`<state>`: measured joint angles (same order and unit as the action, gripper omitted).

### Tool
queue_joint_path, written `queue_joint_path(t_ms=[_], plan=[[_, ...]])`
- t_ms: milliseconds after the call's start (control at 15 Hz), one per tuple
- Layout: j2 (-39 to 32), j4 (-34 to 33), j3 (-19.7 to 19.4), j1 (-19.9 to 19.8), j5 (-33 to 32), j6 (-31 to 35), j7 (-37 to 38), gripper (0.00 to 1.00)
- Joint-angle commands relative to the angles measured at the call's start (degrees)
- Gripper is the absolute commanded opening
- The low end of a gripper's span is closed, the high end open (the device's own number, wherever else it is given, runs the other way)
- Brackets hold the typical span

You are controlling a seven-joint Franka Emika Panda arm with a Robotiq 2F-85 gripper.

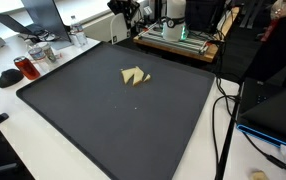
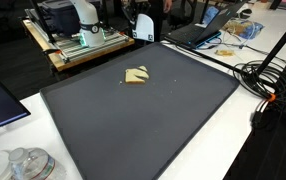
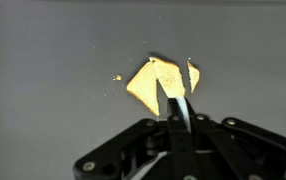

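Observation:
Pale yellow, wedge-shaped pieces (image 1: pixel 135 76) lie close together near the middle back of a dark grey mat (image 1: pixel 103 125); they show in both exterior views (image 2: pixel 136 76). In the wrist view the pieces (image 3: pixel 161 82) lie beyond the fingertips, with a small crumb (image 3: pixel 117 77) to their left. My gripper (image 3: pixel 178 108) has its fingers pressed together with something thin between them. In the exterior views it hangs dark and small above the mat's far edge (image 1: pixel 130 10) (image 2: pixel 132 14), well above and behind the pieces, touching nothing else.
A wooden board with a machine (image 1: pixel 178 35) (image 2: pixel 78 40) stands behind the mat (image 2: pixel 153 125). Black cables (image 1: pixel 223 110) (image 2: pixel 268 85) run along one side. A laptop (image 2: pixel 198 32), a red object (image 1: pixel 25 68) and glass jars (image 1: pixel 45 52) (image 2: pixel 28 165) sit on the white table.

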<state>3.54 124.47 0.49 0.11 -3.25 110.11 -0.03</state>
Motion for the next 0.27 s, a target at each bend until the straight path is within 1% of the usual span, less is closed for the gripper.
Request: queue_joint_path(t_ms=[0,200], plan=[[0.82,-3.67,-1.45,-0.95,0.36,-5.71,-5.49,0.01],[1.18,-4.95,-2.25,-1.35,1.05,-7.48,-9.42,0.01]])
